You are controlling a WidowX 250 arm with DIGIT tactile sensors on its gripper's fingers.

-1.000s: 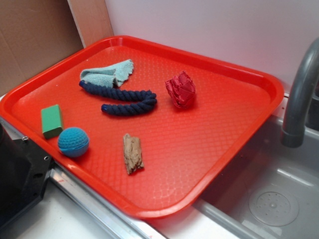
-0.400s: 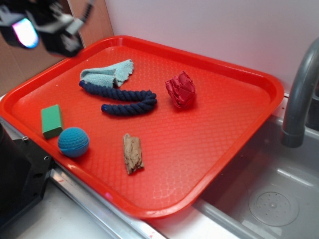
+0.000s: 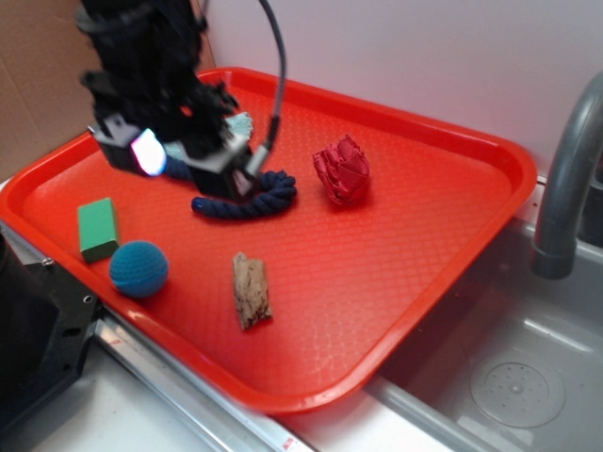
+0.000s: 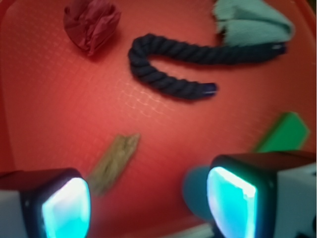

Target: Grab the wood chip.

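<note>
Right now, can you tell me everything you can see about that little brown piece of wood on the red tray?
The small, rough, light-brown wood chip is longish with ragged ends and a streaky, weathered grain. It lies flat on the red plastic tray near the front edge, alone, touching nothing but the tray. The blue knitted ball sits apart from it. The open gripper hovers above, not touching it. In the wrist view the chip looks blurry.

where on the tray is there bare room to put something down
The widest free patch of the red tray is its right half, bordered by the crumpled red paper, the wood chip and the rim. The left side is crowded: green block, blue ball, navy rope, with the end effector above.
</note>
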